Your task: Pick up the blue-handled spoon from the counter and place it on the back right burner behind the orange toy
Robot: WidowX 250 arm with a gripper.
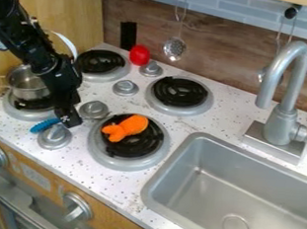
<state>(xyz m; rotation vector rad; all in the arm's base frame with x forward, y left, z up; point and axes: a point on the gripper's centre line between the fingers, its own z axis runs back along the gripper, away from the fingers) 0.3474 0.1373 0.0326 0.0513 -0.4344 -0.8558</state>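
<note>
Camera view: gripper [68, 123] beside blue object [44, 125], near silver knob [54, 137]; cannot tell whether jaws apart.

1. The black arm [30, 43] is cut off by the left edge.
2. The arm hides part of the metal pot [26, 85]; the pot covers part of the burner [14, 108] under it.
3. The blue thing [44, 125] beside the claw [70, 122] is too small to identify; whether they touch is unclear.
4. The orange thing [134, 125] covers part of its burner [139, 144], its details blurred.
5. The faucet [294, 91] partly hides a hanging utensil [262, 74].
6. The right edge cuts off the sink [170, 159].
7. The oven front [50, 212] runs past the bottom edge.
</note>
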